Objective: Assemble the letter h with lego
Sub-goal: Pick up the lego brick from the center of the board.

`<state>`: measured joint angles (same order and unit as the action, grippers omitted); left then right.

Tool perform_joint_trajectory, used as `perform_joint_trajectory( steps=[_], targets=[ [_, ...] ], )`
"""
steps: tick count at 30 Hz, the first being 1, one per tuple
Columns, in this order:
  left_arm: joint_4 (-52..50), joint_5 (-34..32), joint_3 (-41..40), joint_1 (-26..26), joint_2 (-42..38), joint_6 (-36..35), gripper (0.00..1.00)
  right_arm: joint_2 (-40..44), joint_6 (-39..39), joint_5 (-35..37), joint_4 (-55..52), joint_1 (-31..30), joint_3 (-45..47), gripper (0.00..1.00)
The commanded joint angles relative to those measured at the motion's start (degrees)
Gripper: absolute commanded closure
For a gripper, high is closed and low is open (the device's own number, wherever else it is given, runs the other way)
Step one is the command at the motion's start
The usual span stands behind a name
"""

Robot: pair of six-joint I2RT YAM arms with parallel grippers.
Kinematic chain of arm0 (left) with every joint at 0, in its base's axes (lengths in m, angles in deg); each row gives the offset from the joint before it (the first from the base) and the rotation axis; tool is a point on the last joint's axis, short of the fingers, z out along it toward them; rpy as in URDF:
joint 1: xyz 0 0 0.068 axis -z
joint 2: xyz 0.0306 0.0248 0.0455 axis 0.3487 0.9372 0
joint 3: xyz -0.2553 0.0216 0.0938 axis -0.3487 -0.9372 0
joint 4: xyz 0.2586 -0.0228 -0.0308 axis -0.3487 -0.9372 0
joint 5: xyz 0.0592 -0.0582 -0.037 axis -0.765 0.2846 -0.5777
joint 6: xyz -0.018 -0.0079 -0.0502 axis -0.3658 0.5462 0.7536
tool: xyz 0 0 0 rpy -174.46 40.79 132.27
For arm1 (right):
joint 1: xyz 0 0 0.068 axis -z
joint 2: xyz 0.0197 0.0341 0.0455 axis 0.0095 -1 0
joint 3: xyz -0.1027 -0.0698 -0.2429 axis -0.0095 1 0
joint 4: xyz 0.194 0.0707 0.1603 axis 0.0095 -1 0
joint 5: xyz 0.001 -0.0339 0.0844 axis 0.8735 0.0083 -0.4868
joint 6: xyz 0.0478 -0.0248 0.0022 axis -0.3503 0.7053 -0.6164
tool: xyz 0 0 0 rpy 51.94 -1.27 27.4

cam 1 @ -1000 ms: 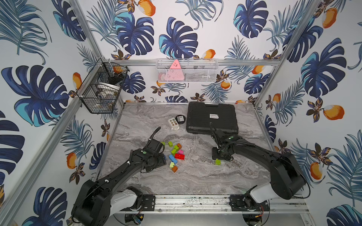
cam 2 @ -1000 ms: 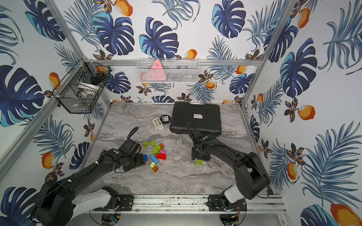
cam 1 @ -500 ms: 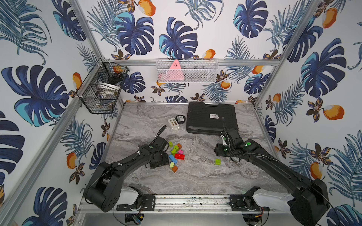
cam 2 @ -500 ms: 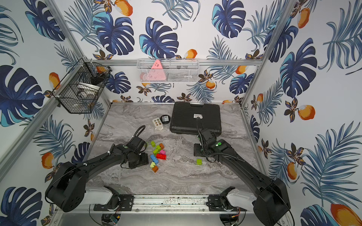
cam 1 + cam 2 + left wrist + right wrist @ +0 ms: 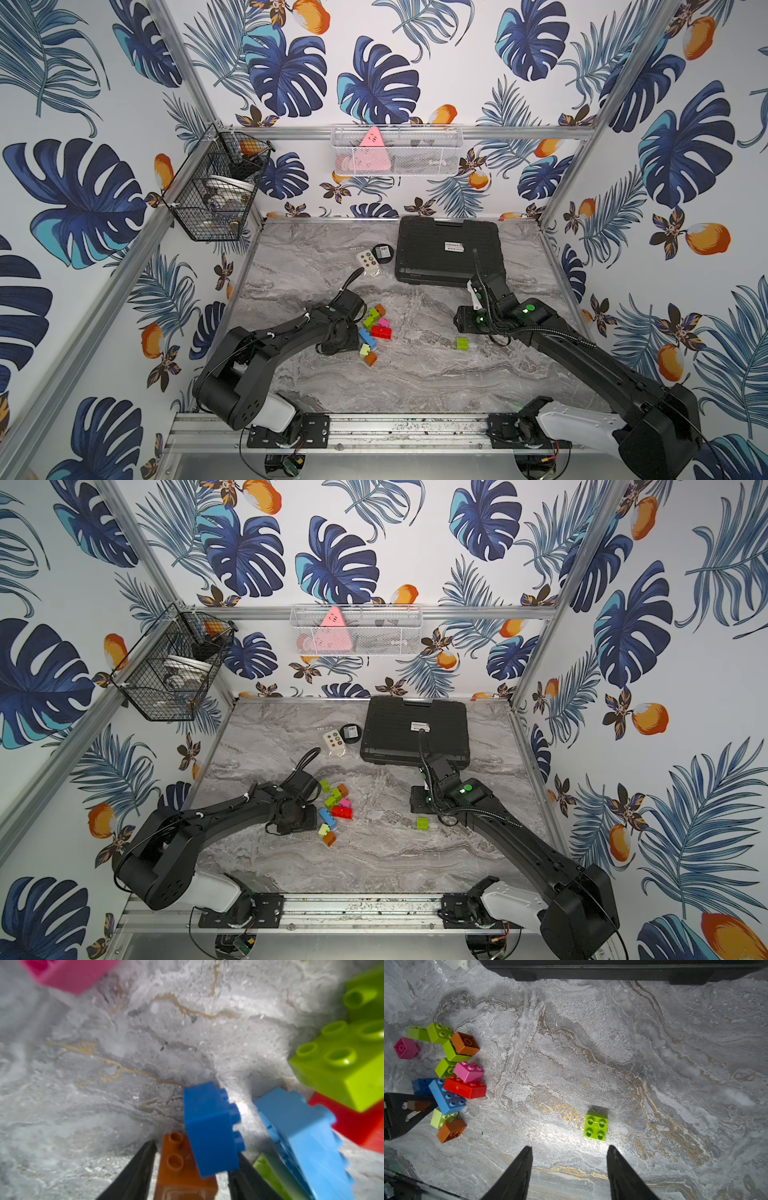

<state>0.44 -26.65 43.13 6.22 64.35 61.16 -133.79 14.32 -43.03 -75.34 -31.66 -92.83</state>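
The lego lies in a loose pile left of the table's middle: a long red brick, a pink one, a light blue one, lime and orange ones. My left gripper is low at the pile's left edge. Its jaws stand open on either side of an orange brick and a blue brick; a thin gap shows beside the orange one. A single lime brick sits apart to the right. My right gripper hovers just beside it, open and empty.
A shut black case lies at the back right, close behind my right wrist. A white card with coloured dots and a round black disc lie left of it. A black wire basket and a white mesh basket hang on the walls.
My left gripper has edged right into the pile and its jaws have narrowed around the orange and blue bricks. My right arm has changed posture; its gripper stays beside the lime brick.
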Motion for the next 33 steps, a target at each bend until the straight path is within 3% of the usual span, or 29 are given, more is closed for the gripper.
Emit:
perform_joint_trajectory(
  steps=[1,4,11,19,26,30,33],
  targets=[
    [-1.1,-6.3,0.9,0.7,1.3,-0.7,0.32,0.5,0.2,-1.4,1.6,0.0,0.2,0.41],
    [-0.9,-7.7,0.8,1.2,0.6,-1.0,0.31,0.9,0.5,-2.0,1.4,0.0,0.1,0.41],
    [0.3,-6.6,0.2,3.2,-0.3,-1.8,0.63,0.8,1.9,-1.6,0.3,-0.1,-1.2,0.41],
    [-1.3,-2.9,0.4,6.8,-3.3,-1.1,0.63,0.7,0.7,-3.1,0.9,0.0,-0.5,0.41],
    [2.9,1.3,-0.3,9.3,-15.1,-2.5,0.62,-2.3,-0.3,-18.2,2.5,0.2,-3.1,0.39],
    [12.9,8.1,-3.9,10.9,-23.6,-3.1,0.63,-9.7,-1.1,-35.8,-1.5,0.1,-9.6,0.38],
    [22.4,16.8,-7.0,12.0,-27.2,-3.7,0.62,-13.8,-2.7,-41.4,-3.8,0.2,-12.9,0.39]
  ],
)
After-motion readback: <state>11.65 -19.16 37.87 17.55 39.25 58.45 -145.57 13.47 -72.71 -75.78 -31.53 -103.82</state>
